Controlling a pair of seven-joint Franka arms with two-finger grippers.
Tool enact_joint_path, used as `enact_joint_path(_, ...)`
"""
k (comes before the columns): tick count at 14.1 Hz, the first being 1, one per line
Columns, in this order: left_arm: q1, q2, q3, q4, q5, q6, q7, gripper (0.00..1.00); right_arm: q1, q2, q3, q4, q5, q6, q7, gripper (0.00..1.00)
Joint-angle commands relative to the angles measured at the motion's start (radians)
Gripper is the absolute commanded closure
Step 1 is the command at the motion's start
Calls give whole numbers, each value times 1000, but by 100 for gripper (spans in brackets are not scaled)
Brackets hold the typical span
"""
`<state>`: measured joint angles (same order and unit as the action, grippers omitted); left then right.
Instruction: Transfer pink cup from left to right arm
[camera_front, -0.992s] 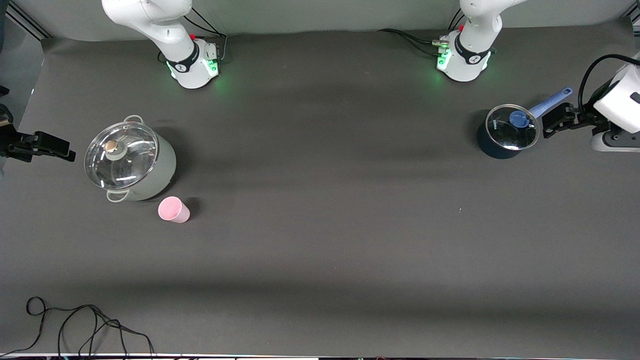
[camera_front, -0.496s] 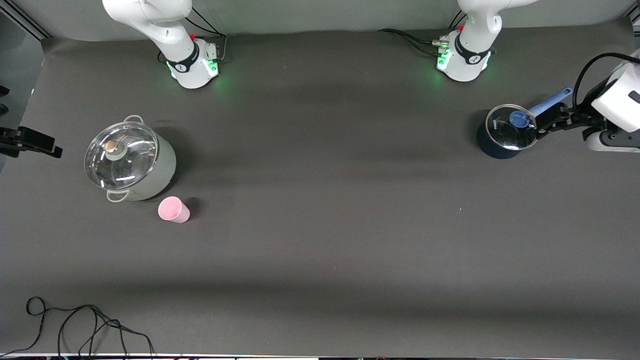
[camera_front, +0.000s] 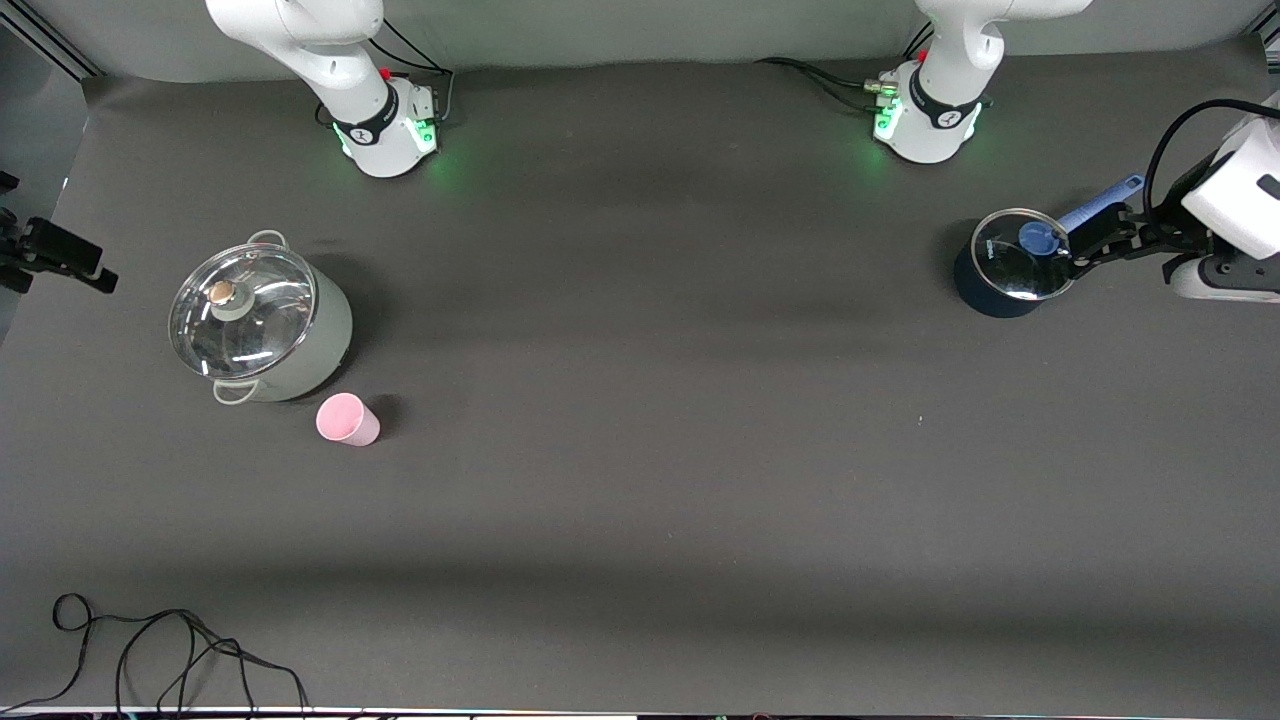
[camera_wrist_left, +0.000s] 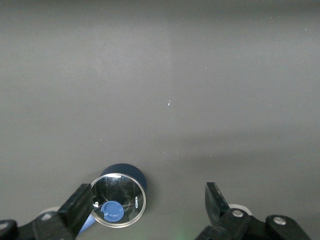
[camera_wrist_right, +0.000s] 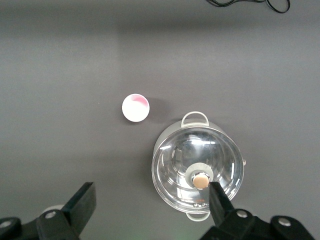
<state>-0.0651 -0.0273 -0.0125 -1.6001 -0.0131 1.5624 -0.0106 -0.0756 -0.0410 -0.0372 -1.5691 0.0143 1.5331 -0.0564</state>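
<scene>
Bench (camera_front: 640, 500) holds a lidded pot (camera_front: 258, 322) and a saucepan (camera_front: 1012, 262). Left gripper (camera_front: 1085, 248) hangs over the saucepan, fingers apart; right gripper (camera_front: 65, 262) at the bench edge, fingers apart, holding nothing. Pink cup (camera_front: 347, 419) stands upright beside the pot, well apart from both, free to grab.

You're looking at two white arms, black-banded bases (camera_front: 385, 130) glowing green, black cables at the upper right, black-fingered grippers with silver screws (camera_wrist_left: 233, 213).
</scene>
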Motion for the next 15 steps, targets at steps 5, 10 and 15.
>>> enact_joint_path(5, -19, -2, 25, 14, 19, -7, 43, 0, -12, 35, 28, 17, -8, 19, -7, 0)
enact_joint_path(10, -19, 0, 23, 11, 53, -13, 44, 0, -4, 56, 28, 43, -7, 15, -2, 0)
enact_joint_path(15, -19, 6, 22, 3, 51, -13, 41, 0, -4, 59, 28, 55, -8, 13, -2, 0)
